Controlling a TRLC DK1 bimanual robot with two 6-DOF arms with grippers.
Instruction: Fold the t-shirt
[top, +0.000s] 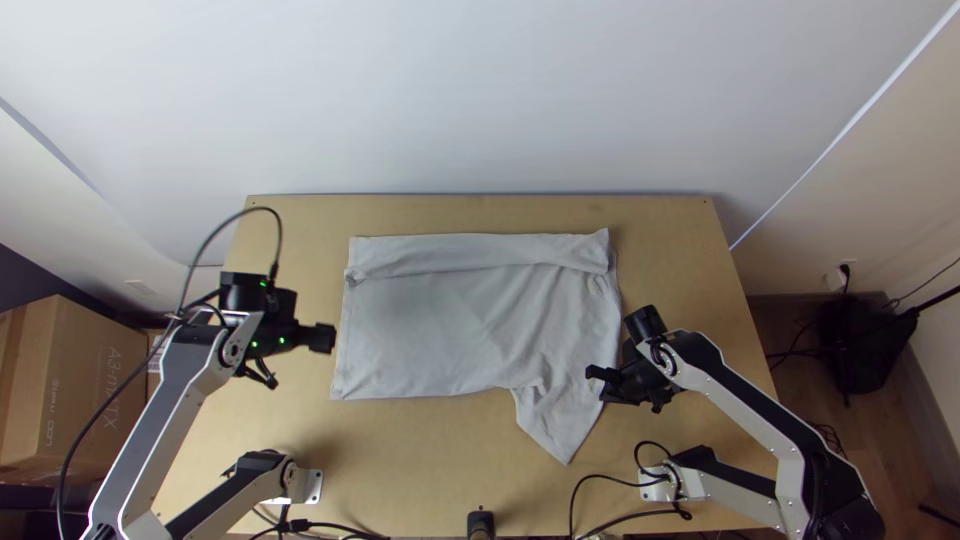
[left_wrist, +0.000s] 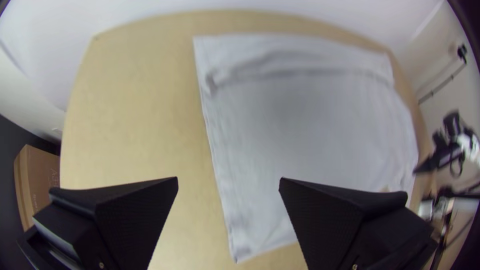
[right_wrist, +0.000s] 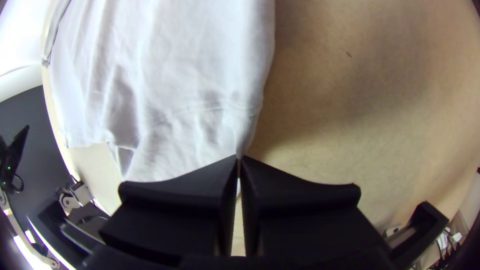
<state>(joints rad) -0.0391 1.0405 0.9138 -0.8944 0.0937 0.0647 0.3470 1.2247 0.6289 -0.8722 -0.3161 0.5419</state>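
The grey t-shirt (top: 430, 320) lies mostly flat, with a band along its far side and a pointed flap towards the near edge at right. My left gripper (top: 325, 338) is beside its left edge, not touching it. In the left wrist view the left gripper (left_wrist: 228, 179) stands open near the shirt (left_wrist: 310, 130). At the shirt's right edge, above the flap, is my right gripper (top: 597, 378). The right wrist view has the right gripper (right_wrist: 239, 159) shut on the edge of the shirt (right_wrist: 190, 90), which narrows into the fingertips.
Bare wood of the table (top: 420, 450) surrounds the shirt, with cables along the near edge. A black object (top: 481, 522) stands at the near edge's middle. A cardboard box (top: 70, 380) is beyond the table's left side; a wall rises behind the far edge.
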